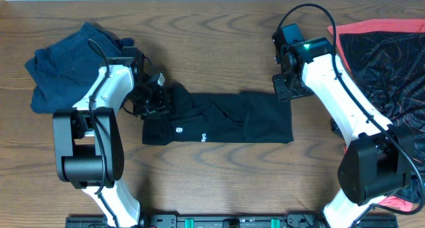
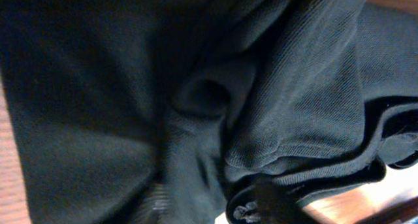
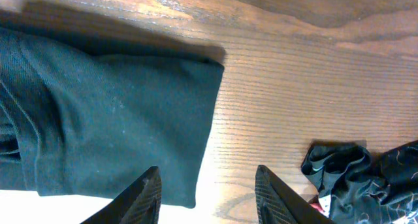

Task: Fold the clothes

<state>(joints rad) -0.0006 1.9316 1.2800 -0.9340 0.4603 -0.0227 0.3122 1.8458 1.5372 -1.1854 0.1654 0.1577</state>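
Now | right hand (image 3: 209, 208): fingers apart, poised over the near edge of the black garment (image 3: 111, 119) on the table (image 3: 294, 87) | patterned cloth (image 3: 366, 178) lies beside it | left hand (image 1: 154, 98): at the garment's opposite end, cloth fills its view, grip cannot be told

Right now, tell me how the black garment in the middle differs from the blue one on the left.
The black garment lies spread in a long flat strip; the blue garment sits in a crumpled heap. The black one shows a small white logo; the blue shows none. The left pincer is at the black one's end; no pincer is at the blue one. Both are dark cloth on the wooden table.
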